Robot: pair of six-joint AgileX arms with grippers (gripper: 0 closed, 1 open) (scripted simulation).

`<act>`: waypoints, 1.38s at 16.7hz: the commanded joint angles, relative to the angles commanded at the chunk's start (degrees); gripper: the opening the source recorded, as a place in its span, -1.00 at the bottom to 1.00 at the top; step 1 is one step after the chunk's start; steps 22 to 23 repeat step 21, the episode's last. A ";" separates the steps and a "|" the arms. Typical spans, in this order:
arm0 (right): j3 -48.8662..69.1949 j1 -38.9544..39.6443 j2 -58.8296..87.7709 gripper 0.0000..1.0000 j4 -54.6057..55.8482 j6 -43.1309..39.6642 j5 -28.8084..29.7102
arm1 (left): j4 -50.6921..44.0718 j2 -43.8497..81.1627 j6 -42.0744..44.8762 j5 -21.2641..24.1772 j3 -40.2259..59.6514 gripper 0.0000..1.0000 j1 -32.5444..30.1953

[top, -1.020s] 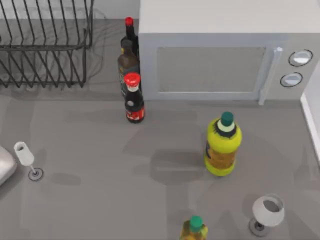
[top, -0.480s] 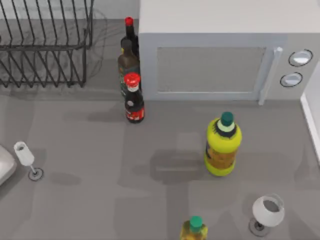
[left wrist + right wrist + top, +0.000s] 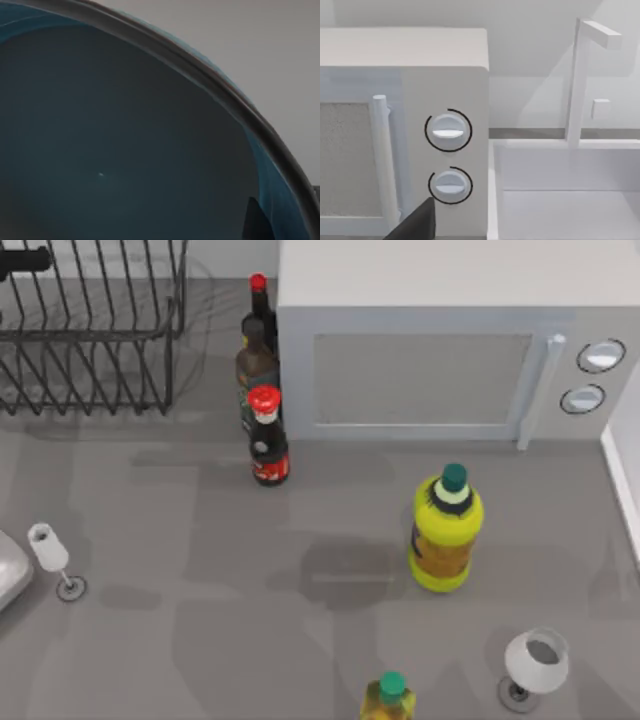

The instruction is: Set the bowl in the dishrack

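Looking down from above, we see the dishrack (image 3: 90,330) standing at the far left corner of the desk (image 3: 180,640), its thin black bars upright inside a rectangular frame. A dark part of our left arm (image 3: 25,260) shows at the top left edge, over the rack. In the left wrist view the bowl (image 3: 125,150) sits very close to the camera: its dark grey-blue inside takes up most of the picture, with the rim curving across and a strip of blue outer wall beyond it. A dark wedge low beside the bowl's wall may be a finger of the left tool, but we cannot tell how that tool stands or whether it grips the bowl. The right wrist view faces the microwave (image 3: 405,100) with its two round knobs (image 3: 448,131) and a white sink (image 3: 560,190) beside it; a dark corner low in that picture does not let us tell the state of the right tool. Across the desk stand three dark bottles (image 3: 267,435) just beside the microwave's left side, a yellow bottle (image 3: 446,530) near the middle, another green-capped bottle (image 3: 388,698) at the near edge, a small wine glass (image 3: 50,555) at the left and a larger one (image 3: 535,665) at the right.
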 joint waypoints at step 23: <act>0.00 0.00 0.00 1.00 0.00 0.00 0.00 | 0.00 0.00 0.00 0.00 0.00 1.00 0.00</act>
